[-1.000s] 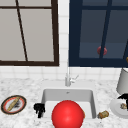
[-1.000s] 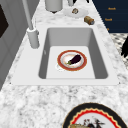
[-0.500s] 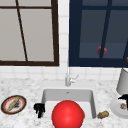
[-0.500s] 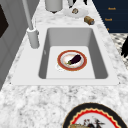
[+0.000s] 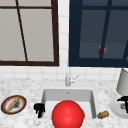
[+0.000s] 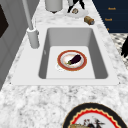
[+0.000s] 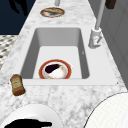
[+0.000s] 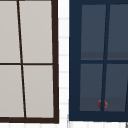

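Where the front view puts a red ball (image 5: pixel 67 115) over the sink (image 5: pixel 47 96), the left side view exposes a plate (image 6: pixel 72 60) with an eggplant (image 6: pixel 75 59) inside the sink. Left hand (image 5: pixel 39 109) hovers in front of the counter, fingers downward, grasp indeterminable. Right hand (image 5: pixel 124 101) hangs over a white plate (image 5: pixel 113 107) right of the sink, fingers indistinct. No legible writing.

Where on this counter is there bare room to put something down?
Bare marble lies between the patterned plate and the sink's left rim. The basin floor behind the eggplant plate is bare. Right of the sink it is crowded: small jar, white plate, right hand, grey canister.
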